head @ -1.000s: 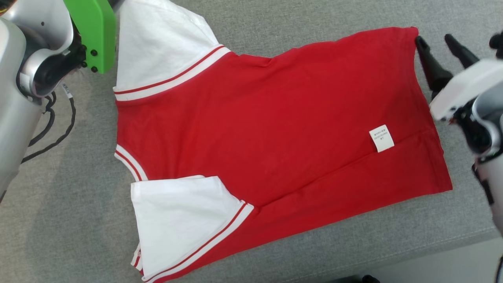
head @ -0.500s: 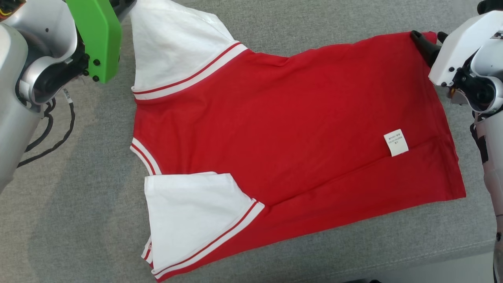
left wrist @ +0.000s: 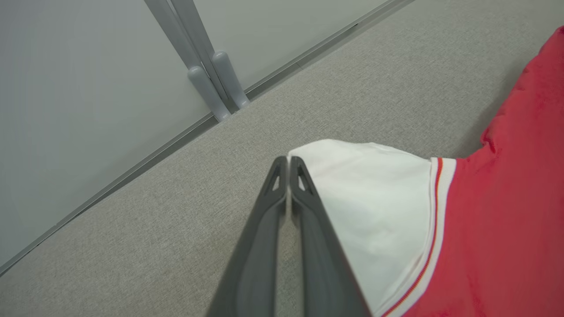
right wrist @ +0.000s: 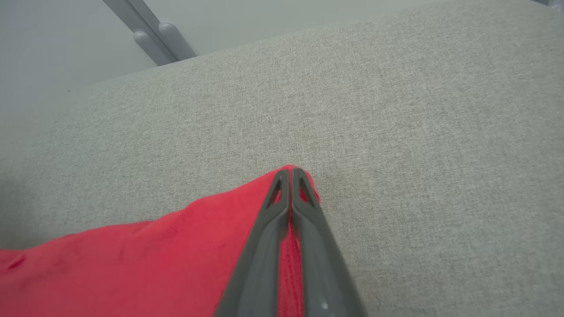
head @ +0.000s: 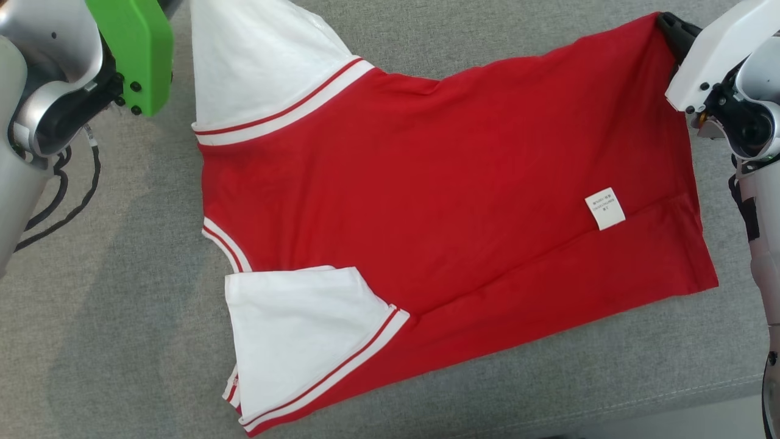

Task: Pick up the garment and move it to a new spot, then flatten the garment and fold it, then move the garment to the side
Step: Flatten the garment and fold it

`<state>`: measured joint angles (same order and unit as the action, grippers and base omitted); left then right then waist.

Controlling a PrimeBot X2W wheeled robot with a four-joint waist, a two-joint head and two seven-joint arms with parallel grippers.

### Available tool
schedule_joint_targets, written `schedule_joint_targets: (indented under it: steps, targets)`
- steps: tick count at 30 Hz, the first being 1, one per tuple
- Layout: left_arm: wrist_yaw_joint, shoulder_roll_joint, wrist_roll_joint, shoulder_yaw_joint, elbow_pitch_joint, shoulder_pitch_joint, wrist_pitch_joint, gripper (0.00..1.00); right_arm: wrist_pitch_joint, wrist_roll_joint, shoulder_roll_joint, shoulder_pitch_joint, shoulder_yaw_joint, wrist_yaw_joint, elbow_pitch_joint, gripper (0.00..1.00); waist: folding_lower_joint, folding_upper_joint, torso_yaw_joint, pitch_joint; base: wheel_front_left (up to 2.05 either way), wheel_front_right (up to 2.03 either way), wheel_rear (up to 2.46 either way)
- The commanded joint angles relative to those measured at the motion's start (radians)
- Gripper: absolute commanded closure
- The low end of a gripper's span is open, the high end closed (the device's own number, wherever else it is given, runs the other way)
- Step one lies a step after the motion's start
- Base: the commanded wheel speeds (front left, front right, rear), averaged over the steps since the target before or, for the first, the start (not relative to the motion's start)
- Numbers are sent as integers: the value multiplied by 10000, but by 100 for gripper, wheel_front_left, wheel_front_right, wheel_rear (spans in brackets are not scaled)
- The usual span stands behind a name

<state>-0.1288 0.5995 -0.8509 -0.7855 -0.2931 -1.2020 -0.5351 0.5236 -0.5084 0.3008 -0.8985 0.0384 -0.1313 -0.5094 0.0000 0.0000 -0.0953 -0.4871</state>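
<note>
The red-and-white garment [head: 426, 201] lies spread nearly flat on the grey cushion [head: 122, 341]. The left gripper [left wrist: 289, 160] is pinched onto its far white sleeve [left wrist: 365, 193], and the right gripper [right wrist: 291, 171] is clamped on a hem corner [right wrist: 264, 182]. Flattening looks nearly done; the folding and the move aside remain.

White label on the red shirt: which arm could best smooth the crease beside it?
Probably right: the right claw pinches the red-and-white fabric shirt at its far hem corner; the left claw holds the far sleeve.
</note>
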Motion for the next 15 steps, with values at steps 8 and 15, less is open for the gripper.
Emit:
schedule_joint_targets:
  steps: [8,15]
  targets:
    - [-24,174,-617,28,437,339,729,100,-349,-511,414,398,95,12,402,100,0,0,192,299,0,0,0]
    - [116,1141,-1579,314,2079,1728,776,100,-185,-1418,1038,1629,-106,12,1347,100,0,0,548,685,0,0,0]
